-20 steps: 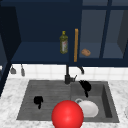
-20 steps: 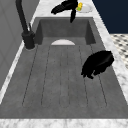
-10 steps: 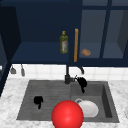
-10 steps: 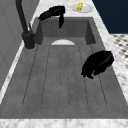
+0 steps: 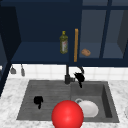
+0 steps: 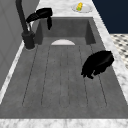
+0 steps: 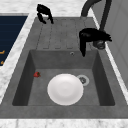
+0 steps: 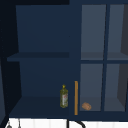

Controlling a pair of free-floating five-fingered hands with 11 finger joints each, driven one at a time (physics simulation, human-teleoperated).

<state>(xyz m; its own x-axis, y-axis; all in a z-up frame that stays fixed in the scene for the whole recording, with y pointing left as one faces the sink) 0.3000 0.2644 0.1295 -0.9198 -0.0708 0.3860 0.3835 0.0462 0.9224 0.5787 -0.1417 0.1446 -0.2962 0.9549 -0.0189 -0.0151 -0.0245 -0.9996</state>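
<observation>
In the front view the right hand [image 5: 79, 77] hangs just beside the dark faucet [image 5: 68, 76], at the back rim of the sink basin [image 5: 106, 100], with one finger pointing down and the others loosely bent; it holds nothing. The left hand [image 5: 38, 100] floats over the ribbed drainboard [image 5: 47, 92], fingers curled downward around nothing. A big red ball [image 5: 67, 114] stands low in the picture in front of the sink and hides part of the white plate [image 5: 88, 108]; I cannot tell where it rests. In the left side view the hand by the faucet [image 6: 41, 15] is close to the spout [image 6: 21, 15], and I judge that a small sideways move could knock it against the faucet. The other hand [image 6: 98, 63] hovers low above the drainboard; a dish with something yellow [image 6: 80, 7] sits on the counter beyond the basin, hard to make out. In the right side view the plate [image 7: 65, 89] lies flat on the basin floor beside the drain [image 7: 82, 80], and a tiny red thing [image 7: 37, 74] by the basin wall is too small to name. In the upper view the open cabinet shows an olive bottle [image 8: 64, 96], a brown lump [image 8: 86, 106] and an orange upright strip [image 8: 76, 97].
</observation>
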